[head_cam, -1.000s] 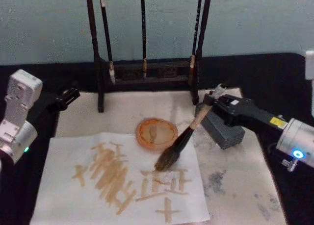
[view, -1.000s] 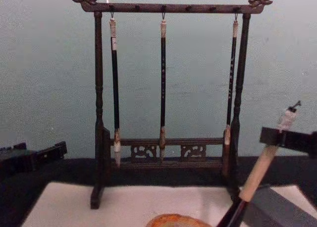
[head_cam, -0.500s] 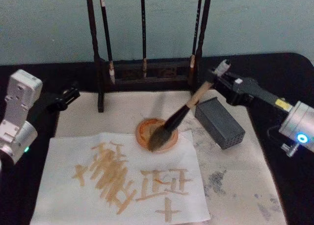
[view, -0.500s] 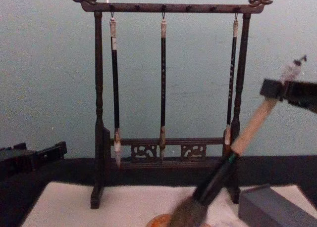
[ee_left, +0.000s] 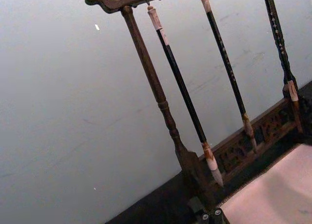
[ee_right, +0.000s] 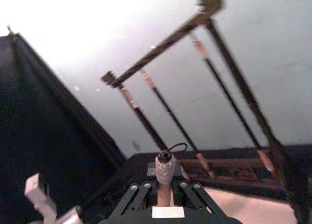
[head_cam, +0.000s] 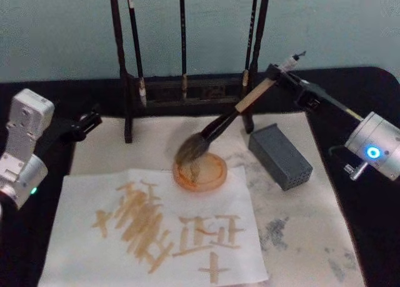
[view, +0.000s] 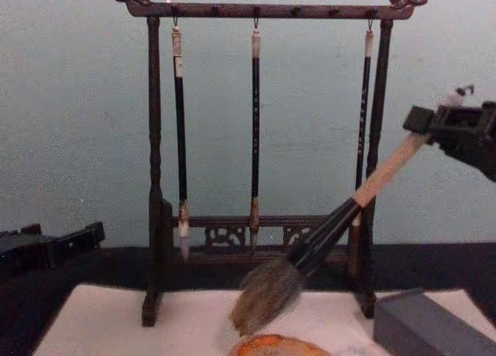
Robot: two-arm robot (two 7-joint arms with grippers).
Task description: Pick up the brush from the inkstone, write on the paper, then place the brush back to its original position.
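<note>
**inkfan:** so where's the thick calligraphy brush (head_cam: 231, 115) at, the one with bushy grey-brown bristles, a black shaft and a tan handle?

**benchwatch:** Up in the air, tilted. The right hand (head_cam: 273, 74) is pinching it by the tan upper handle, just under the whitish cap, near the right post of the dark wooden brush stand (head_cam: 212, 88). The bristles point down and to the left, over the far edge of the round orange-brown inkstone dish (head_cam: 201, 173). In the chest view the tip looks just above the dish, but honestly I can't tell if it touches.

**inkfan:** and the paper?

**benchwatch:** The large off-white paper sheet (head_cam: 87, 196) lies flat just beside the dish, on the robot's side, covered in tan strokes. It's on a bigger smudged pale mat (head_cam: 312, 237) on the black bench (head_cam: 381, 249). The brush is off the paper. A grey perforated block (head_cam: 281, 156) sits right of the dish.

**inkfan:** left hand?

**benchwatch:** The left hand (head_cam: 87, 121) is parked at the mat's left edge, well apart from the brush. It's spread wide open.
</note>
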